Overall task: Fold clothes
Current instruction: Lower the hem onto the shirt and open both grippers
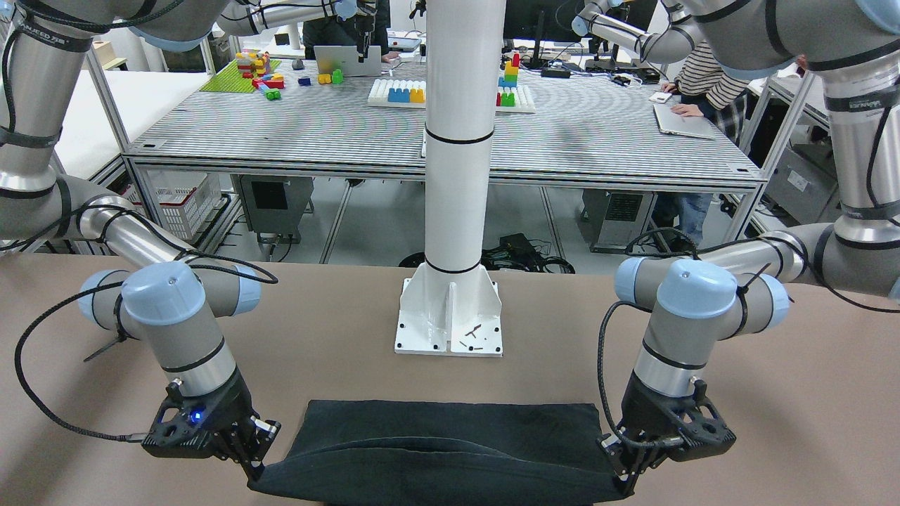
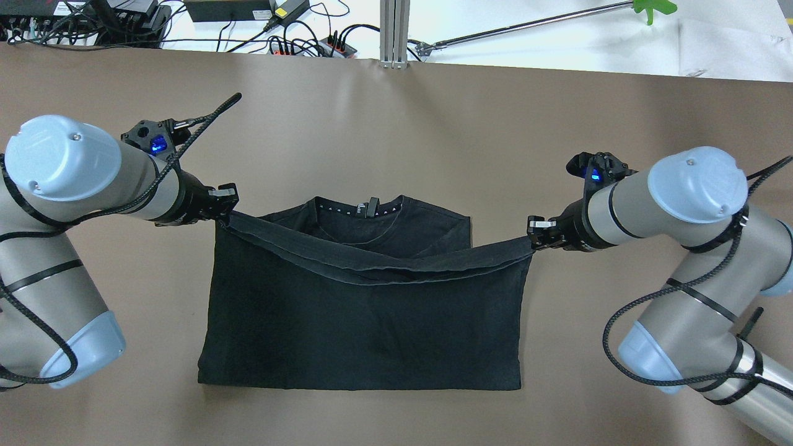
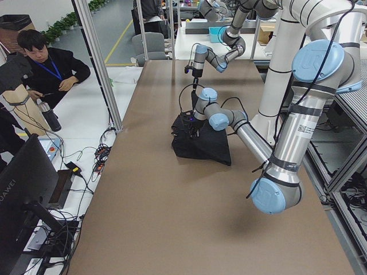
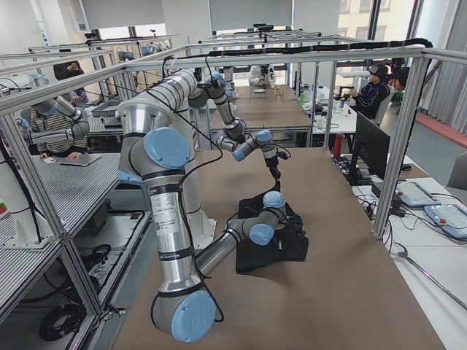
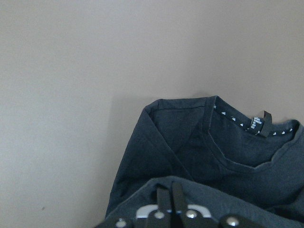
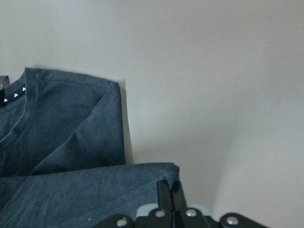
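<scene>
A black T-shirt (image 2: 365, 316) lies on the brown table (image 2: 396, 124), its collar (image 2: 365, 207) toward the far edge. Its hem edge is lifted and stretched between both grippers, sagging over the chest just short of the collar. My left gripper (image 2: 226, 207) is shut on the hem's left corner. It also shows in the front-facing view (image 1: 626, 485). My right gripper (image 2: 533, 232) is shut on the hem's right corner and also shows in the front-facing view (image 1: 253, 471). In the left wrist view the fingers (image 5: 164, 197) pinch fabric below the collar area (image 5: 256, 123). The right wrist view shows the same pinch (image 6: 164, 192).
The white column's base plate (image 1: 450, 316) is bolted to the table on the robot's side of the shirt. Cables and power strips (image 2: 279, 37) lie beyond the far edge. Bare brown table (image 2: 396, 99) lies beyond the collar and to both sides.
</scene>
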